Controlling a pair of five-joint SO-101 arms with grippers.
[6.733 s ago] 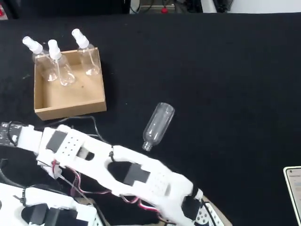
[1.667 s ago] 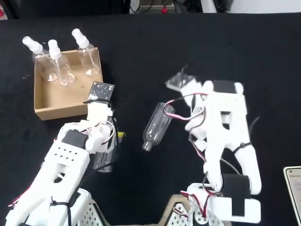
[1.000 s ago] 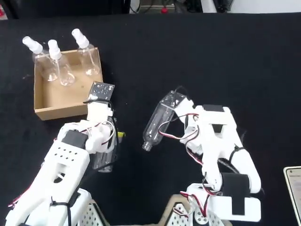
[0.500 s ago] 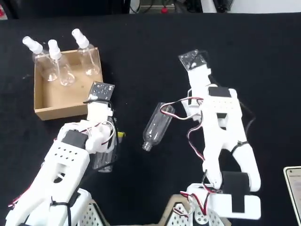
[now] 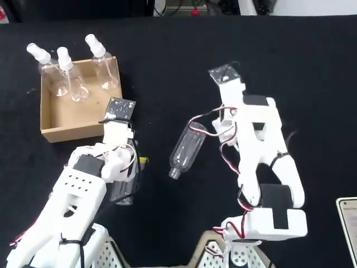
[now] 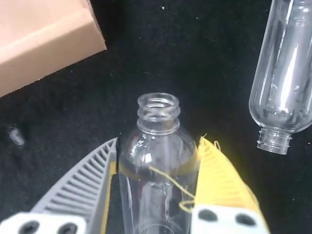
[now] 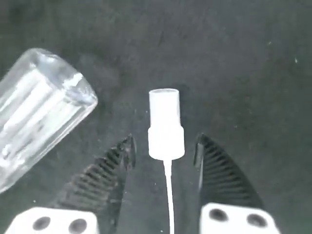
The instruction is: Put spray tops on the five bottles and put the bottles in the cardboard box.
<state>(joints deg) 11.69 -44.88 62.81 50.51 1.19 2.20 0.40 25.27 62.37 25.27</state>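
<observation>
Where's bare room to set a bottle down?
Table beyond and right of the right arm is bare; so is the strip between box and lying bottle, and the box's near half. Crowded between the arms: lying bottle, held bottle, spray top.

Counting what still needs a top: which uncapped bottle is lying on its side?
The loose bottle on the table; the other uncapped bottle is clamped in the left gripper.

Box holds three bottles; loose bottle lies to its right.
</observation>
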